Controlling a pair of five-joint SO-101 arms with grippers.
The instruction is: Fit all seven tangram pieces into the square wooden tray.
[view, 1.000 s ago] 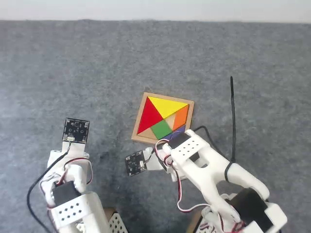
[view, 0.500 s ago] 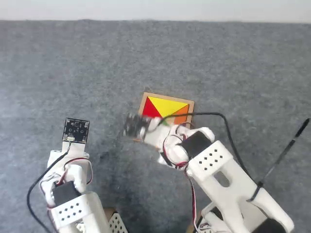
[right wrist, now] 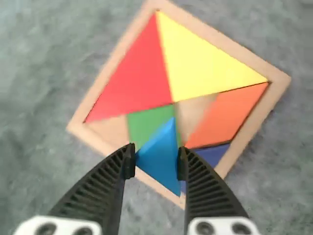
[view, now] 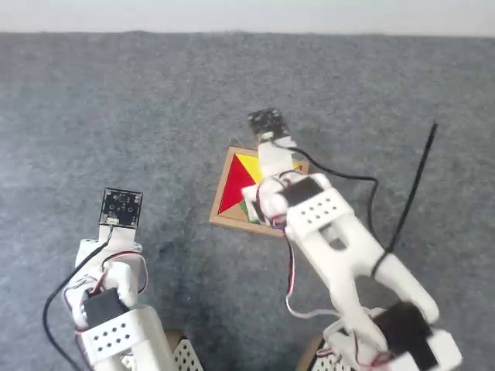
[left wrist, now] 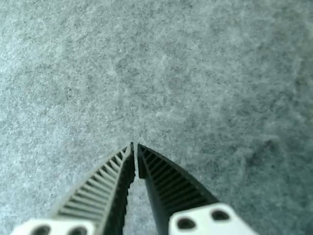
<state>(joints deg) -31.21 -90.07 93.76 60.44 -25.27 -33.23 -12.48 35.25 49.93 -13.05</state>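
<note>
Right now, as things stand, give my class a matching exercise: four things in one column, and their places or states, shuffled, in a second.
Column one
1. blue triangle
2. red triangle
3. left hand
4. tray

Column two
A. shut, over bare carpet
B. lies in the tray, edge to edge with the yellow triangle
C. gripped by the right hand
D. shows bare wood gaps between pieces

Pairs: 1-C, 2-B, 3-A, 4-D
</note>
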